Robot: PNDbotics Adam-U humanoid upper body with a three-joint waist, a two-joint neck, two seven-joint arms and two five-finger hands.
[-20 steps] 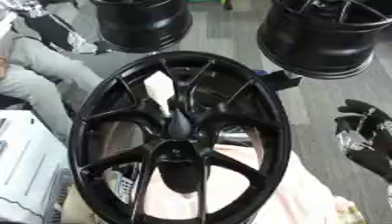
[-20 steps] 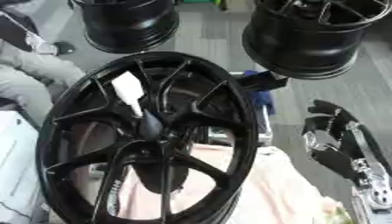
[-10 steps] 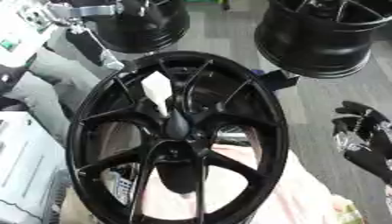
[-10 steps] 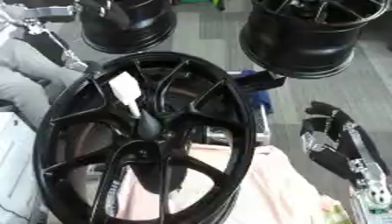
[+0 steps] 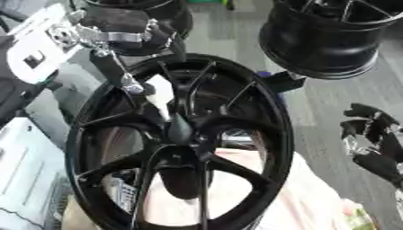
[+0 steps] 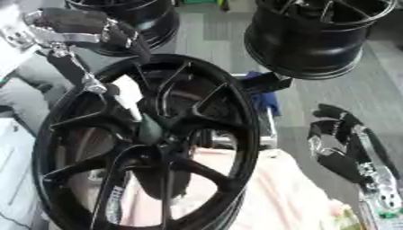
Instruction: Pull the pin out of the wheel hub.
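A black spoked wheel stands tilted in the middle of the view. A white pin sticks up and to the left out of its hub. My left hand comes in from the upper left and hovers over the wheel's top left rim. It is open, with one silver-jointed finger pointing down just left of the pin's top and the black fingers arched above it. Nothing is held. My right hand rests open at the right edge, away from the wheel.
Two more black wheels stand at the back, one at top right and one at top left behind my left hand. A pink cloth lies under the wheel. A blue block sits behind it and a white box at left.
My left hand has come in from the upper left and dropped to the pin's top. The wheel, pin and right hand stay put.
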